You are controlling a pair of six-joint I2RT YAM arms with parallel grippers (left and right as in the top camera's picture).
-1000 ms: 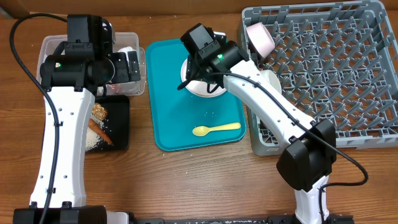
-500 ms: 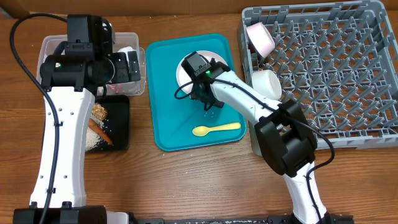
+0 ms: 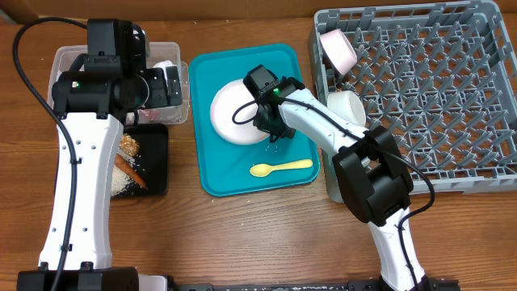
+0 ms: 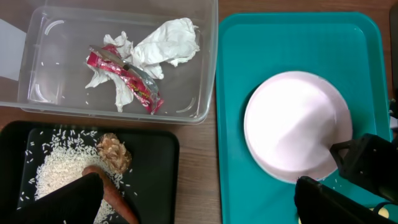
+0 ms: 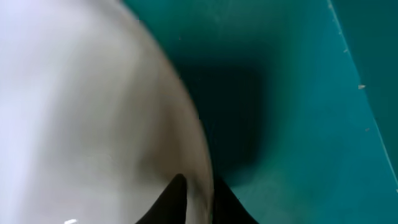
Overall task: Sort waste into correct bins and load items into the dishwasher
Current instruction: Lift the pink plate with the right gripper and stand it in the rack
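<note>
A round white plate lies on the teal tray. My right gripper is shut on its right rim; in the right wrist view the rim passes between the dark fingertips of the gripper. A pale yellow spoon lies nearer the tray's front. My left gripper hangs open and empty over the right side of the clear tub. The clear tub holds a red-and-white wrapper and white paper. Rice, a brown lump and an orange-brown stick lie in the black tray.
The grey dish rack fills the right side, with a pinkish bowl and a white cup at its left edge. The clear tub and black tray sit at the left under my left arm.
My right gripper has dropped toward the front of the teal tray, uncovered the plate, and shut on its right rim. The left arm has not moved.
</note>
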